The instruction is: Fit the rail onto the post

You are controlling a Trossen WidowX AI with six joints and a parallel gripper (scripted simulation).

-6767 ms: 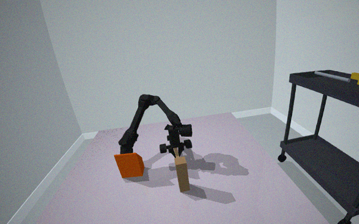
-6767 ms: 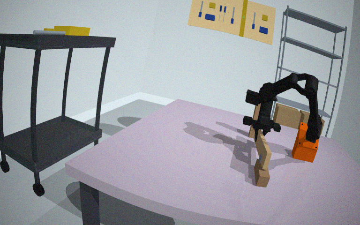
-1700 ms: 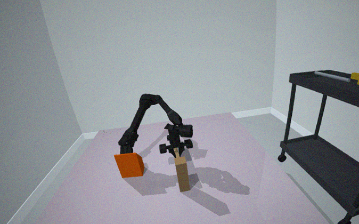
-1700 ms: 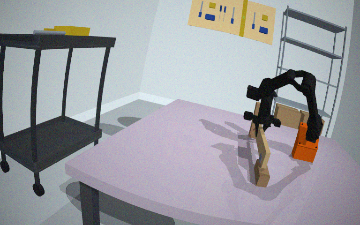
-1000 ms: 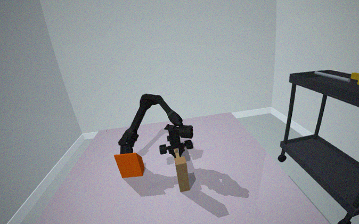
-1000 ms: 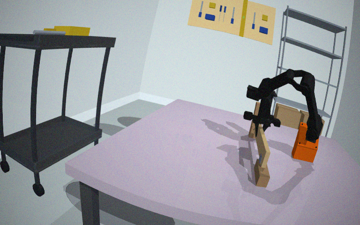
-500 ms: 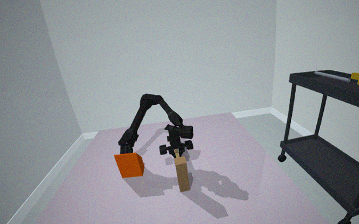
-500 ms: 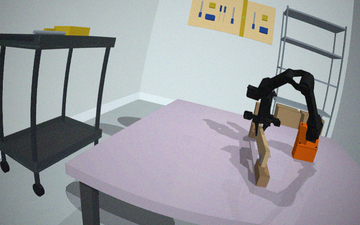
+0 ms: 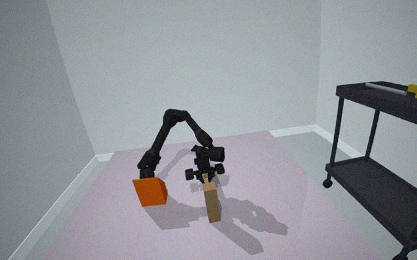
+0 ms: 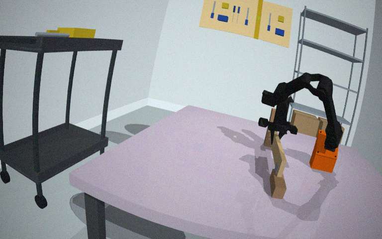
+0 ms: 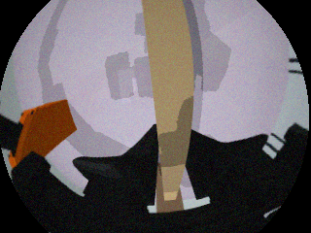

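The long pale rail (image 9: pixel 205 176) (image 10: pixel 279 155) (image 11: pixel 170 63) is off the table, with its far end at the low footboard block (image 10: pixel 277 187). The bracket seat is too small to make out. My gripper (image 9: pixel 206 179) (image 10: pixel 276 139) (image 11: pixel 165 126) is shut on the rail near its near end, pointing down. The wooden post (image 9: pixel 212 206) (image 10: pixel 266 140) stands upright beside the gripper, at the rail's near end. The pegs, the holes and any gap between rail end and post cannot be seen; fingers and post hide them. Whether the rail is exactly level cannot be told.
The orange arm base (image 9: pixel 151 192) (image 10: pixel 324 157) (image 11: pixel 46 128) stands to one side of the rail. Light wooden panels (image 10: pixel 304 122) stand behind the arm. A dark cart (image 9: pixel 387 101) (image 10: pixel 81 45) is beyond the pink table (image 9: pixel 101 238) (image 10: pixel 168 157).
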